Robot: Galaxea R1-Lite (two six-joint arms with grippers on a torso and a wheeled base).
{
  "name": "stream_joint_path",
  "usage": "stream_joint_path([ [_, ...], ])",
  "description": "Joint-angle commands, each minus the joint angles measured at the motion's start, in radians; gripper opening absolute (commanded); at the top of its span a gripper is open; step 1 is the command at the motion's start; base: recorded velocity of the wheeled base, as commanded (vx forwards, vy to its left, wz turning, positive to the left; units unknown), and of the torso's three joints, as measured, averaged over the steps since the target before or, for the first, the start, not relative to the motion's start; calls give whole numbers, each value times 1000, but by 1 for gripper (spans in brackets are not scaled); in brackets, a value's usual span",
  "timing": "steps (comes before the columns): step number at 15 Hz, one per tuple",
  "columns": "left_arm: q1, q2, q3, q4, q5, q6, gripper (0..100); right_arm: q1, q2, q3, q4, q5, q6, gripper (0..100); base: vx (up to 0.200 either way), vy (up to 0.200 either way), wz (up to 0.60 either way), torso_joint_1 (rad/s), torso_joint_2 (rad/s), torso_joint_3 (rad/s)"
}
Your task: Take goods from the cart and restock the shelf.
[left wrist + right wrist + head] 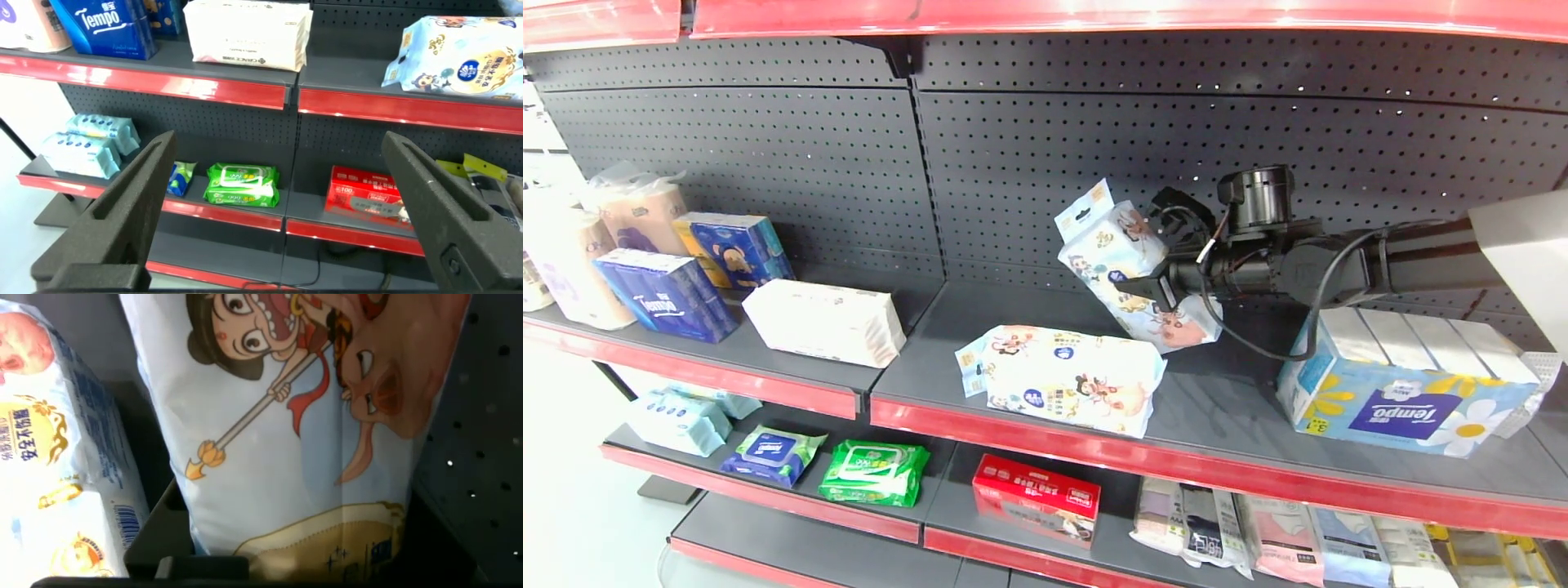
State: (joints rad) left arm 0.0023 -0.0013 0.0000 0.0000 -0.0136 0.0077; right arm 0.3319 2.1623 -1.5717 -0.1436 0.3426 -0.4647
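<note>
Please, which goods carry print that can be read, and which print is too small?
Flowered tissue box: large brand word, upright in the head view.
Blue tissue pack: large white brand word, legible.
Lying cartoon pack: yellow characters, legible.
Red box: print too small.
Cartoon pack in right claw: small print blurred.

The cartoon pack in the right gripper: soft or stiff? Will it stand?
Probably soft: the cartoon pack has puffy film wrap and may dent under the right gripper. Held tilted over the shelf, it would likely fall flat, like the matching pack.
</note>
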Motion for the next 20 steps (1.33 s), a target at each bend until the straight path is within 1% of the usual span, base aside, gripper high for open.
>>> stream_joint_path([
  [1,1,1,0,0,0,0,100,1,7,-1,-1,3,0,0,0,0,0,0,0,0],
  [3,1,1,0,0,0,0,100,-5,21,1,4,-2,-8,0,0,0,0,0,0,0],
  [5,1,1,0,0,0,0,100,-19,21,-1,49,1,-61,0,0,0,0,0,0,0],
  [7,1,1,0,0,0,0,100,-30,21,-2,50,6,-92,0,0,0,0,0,0,0],
  [14,1,1,0,0,0,0,100,-31,25,2,50,7,-112,0,0,0,0,0,0,0],
  [15,1,1,0,0,0,0,100,-31,25,6,50,7,-117,100,0,0,0,0,0,0],
  [20,1,1,0,0,0,0,100,-33,25,6,50,7,-117,100,0,0,0,0,0,0],
])
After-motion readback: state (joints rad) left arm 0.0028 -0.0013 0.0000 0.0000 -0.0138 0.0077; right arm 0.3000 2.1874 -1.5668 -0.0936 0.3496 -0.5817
